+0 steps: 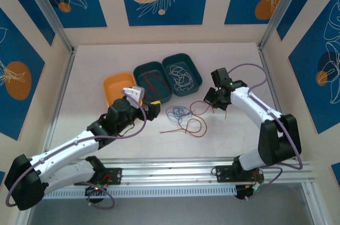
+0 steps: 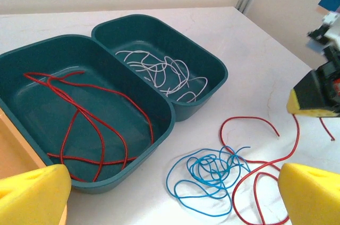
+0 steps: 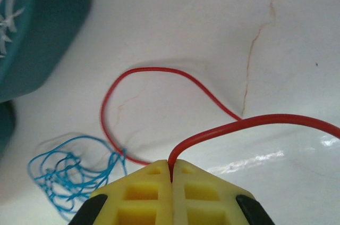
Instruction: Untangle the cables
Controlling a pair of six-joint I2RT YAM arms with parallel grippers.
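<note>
Wires lie partly sorted. A loose red wire [image 3: 154,68] loops over the table [image 1: 106,60], tangled at its 9 o'clock end with a bunched blue wire [image 2: 207,174]. The right gripper [image 3: 171,167], at 2 o'clock from that bunch in the top view, is pinched tight on the red wire. At 11 o'clock sit two teal trays: the left tray [image 2: 37,118] holds another red strand [image 2: 79,107], and the right tray [image 2: 159,33] holds a white wire [image 2: 159,71]. An orange tray [image 1: 114,89] sits just beside them at 9 o'clock. The left gripper [image 2: 172,188], spread wide and empty, hovers at 9 o'clock of the tangle.
</note>
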